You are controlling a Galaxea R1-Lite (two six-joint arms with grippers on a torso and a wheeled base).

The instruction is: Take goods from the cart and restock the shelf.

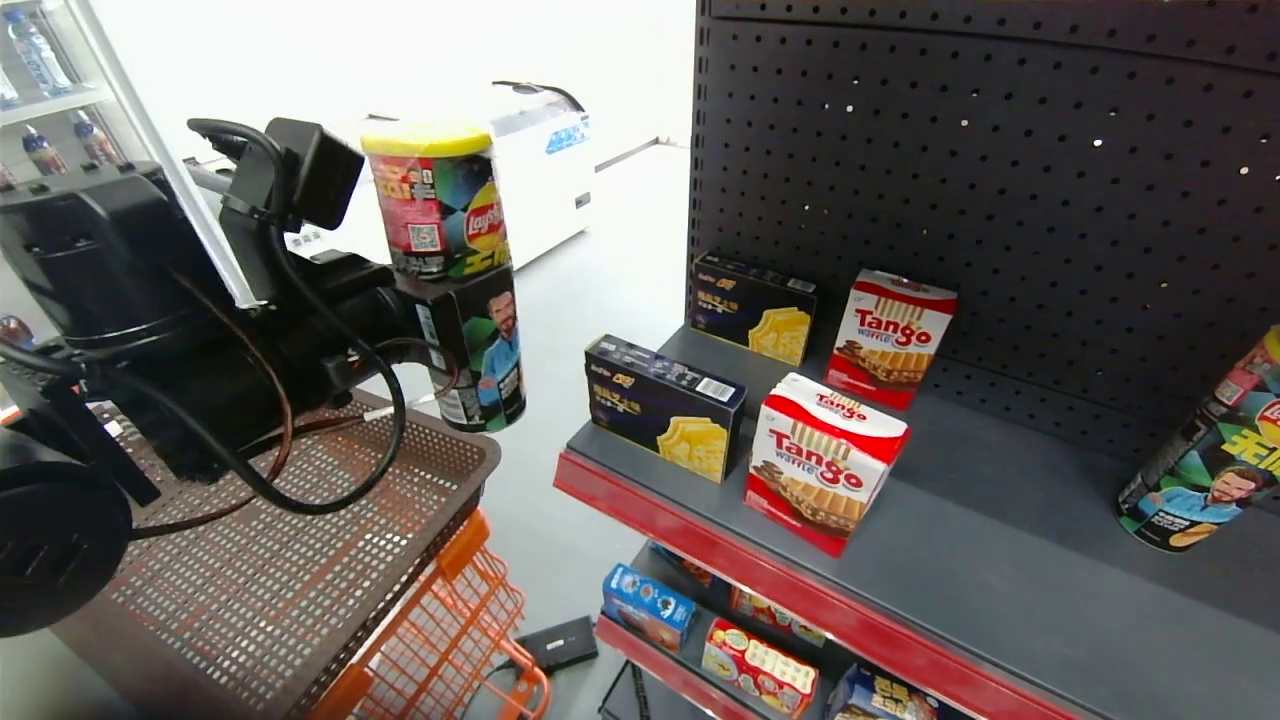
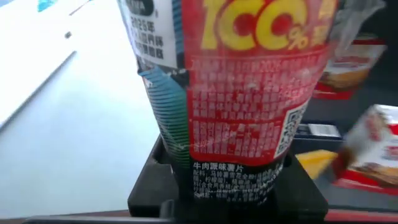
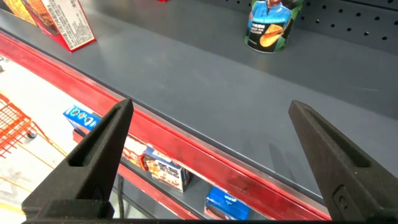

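Above the cart [image 1: 300,600], the left gripper [image 1: 447,305] clasps the chip can [image 1: 440,215].

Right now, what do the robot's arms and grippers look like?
The left arm is bulky and black, with thick black cables looping beside it and a boxy black module on the wrist. The left gripper is black too. The right gripper has two black, wedge-shaped fingers.

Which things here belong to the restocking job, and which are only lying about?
Job: held chips can in left end effector; brown cart basket; grey shelf; shelved chips can.
Lying about: white freezer; black device on floor; bottles.
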